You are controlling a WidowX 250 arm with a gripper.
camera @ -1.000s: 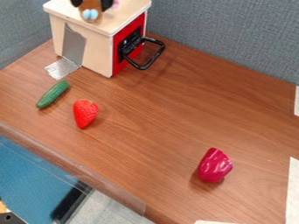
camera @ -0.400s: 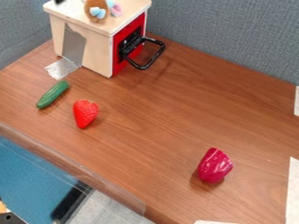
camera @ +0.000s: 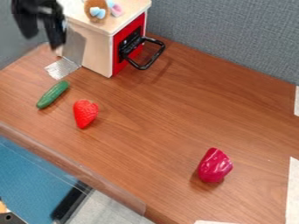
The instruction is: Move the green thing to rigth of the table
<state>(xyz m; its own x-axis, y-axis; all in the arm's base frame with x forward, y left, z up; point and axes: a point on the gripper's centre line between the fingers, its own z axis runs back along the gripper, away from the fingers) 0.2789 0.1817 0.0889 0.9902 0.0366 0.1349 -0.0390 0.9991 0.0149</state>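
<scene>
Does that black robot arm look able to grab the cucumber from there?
Probably yes: the gripper hangs at the upper left with jaws apart, nothing covers the cucumber, and the strawberry beside it leaves a gap.

a black robot gripper [camera: 43,40] up at the upper left from where I stand, hanging with its tips pointing down, two dark fingers [camera: 57,36] held apart, a gap plain between them, one tip looking lower than the other

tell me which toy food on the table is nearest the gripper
The cucumber, the long green one farthest left. The red strawberry is a bit farther from the gripper, the dark pink pepper farthest.
</scene>
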